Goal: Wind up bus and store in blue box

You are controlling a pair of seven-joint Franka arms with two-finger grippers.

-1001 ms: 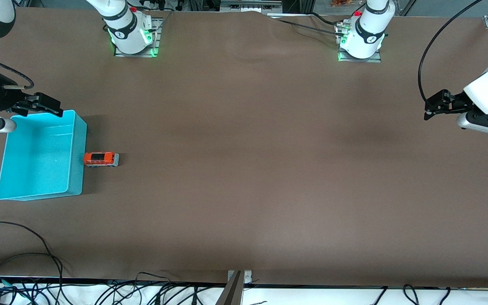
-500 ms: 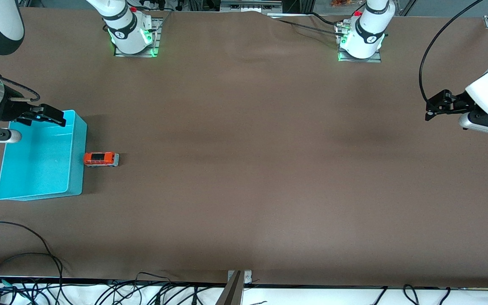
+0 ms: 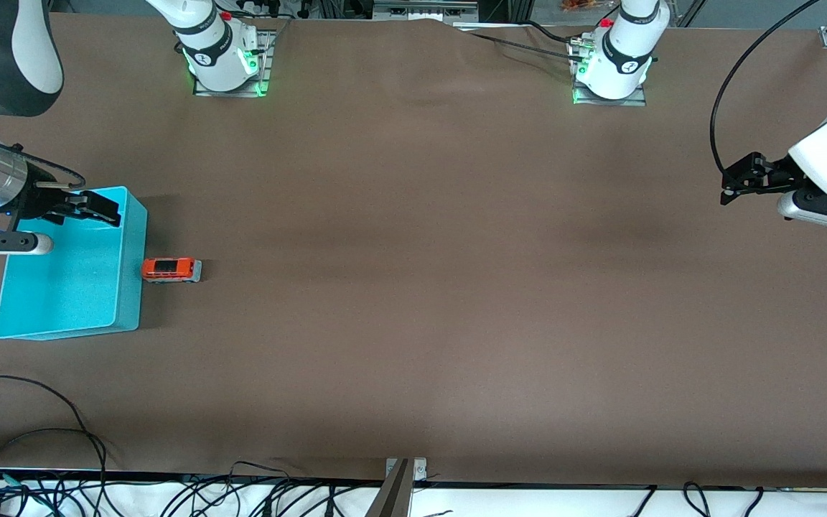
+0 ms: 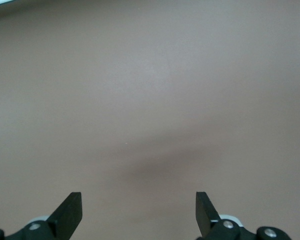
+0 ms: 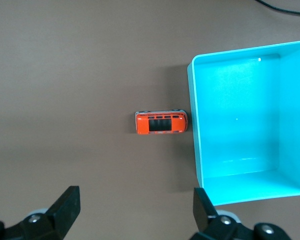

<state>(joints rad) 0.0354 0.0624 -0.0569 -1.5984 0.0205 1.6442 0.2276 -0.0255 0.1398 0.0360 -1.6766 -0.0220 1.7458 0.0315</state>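
Note:
The bus [image 3: 170,270], a small orange-red van with a dark roof panel, stands on the table, its end touching the blue box [image 3: 72,280] at the right arm's end. It also shows in the right wrist view [image 5: 160,123] beside the blue box [image 5: 247,125], which is empty. My right gripper [image 3: 97,209] is open and empty, up over the box's wall nearest the robot bases; its fingers [image 5: 66,205] frame bare table. My left gripper [image 3: 736,179] is open and empty, up over bare table at the left arm's end, and waits there [image 4: 138,210].
Brown mat covers the table [image 3: 413,287]. Loose cables [image 3: 40,431] lie along the table edge nearest the front camera. The arm bases [image 3: 223,64] stand along the edge farthest from that camera.
My right gripper has come down a little. The bus, the box and the left arm have stayed put.

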